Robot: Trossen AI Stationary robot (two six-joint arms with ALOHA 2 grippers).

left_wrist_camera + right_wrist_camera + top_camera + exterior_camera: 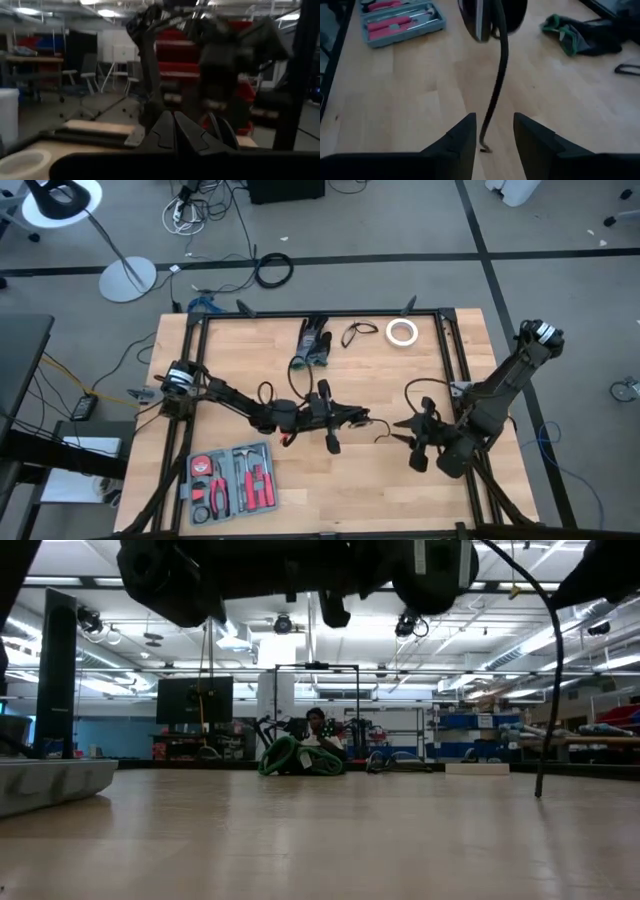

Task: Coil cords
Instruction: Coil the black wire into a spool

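My left gripper (345, 420) is over the middle of the table, shut on a thin black cord. In the right wrist view the cord's loose tail (496, 85) hangs from a dark mass at the top, and its free end (484, 148) is down at the tabletop. The tail (545, 700) also shows in the low view. My right gripper (494, 131) is open just right of the tail, with the tail ahead of the gap between its fingers and touching neither. A pair of dark glasses lies flat near the far edge. My left gripper is shut on the black cord, lifted above the table. Its own fingers (175, 131) hide the place of contact, so which part it has cannot be told. The tail (499, 55) hangs slack below it, down to the tabletop.
A white tape roll (402, 331) and a green-and-black bundle (312, 343) lie near the far edge. An open tool case (232, 480) sits at the near left. Black frame rails (300, 315) border the table. Bare wood lies below the grippers.
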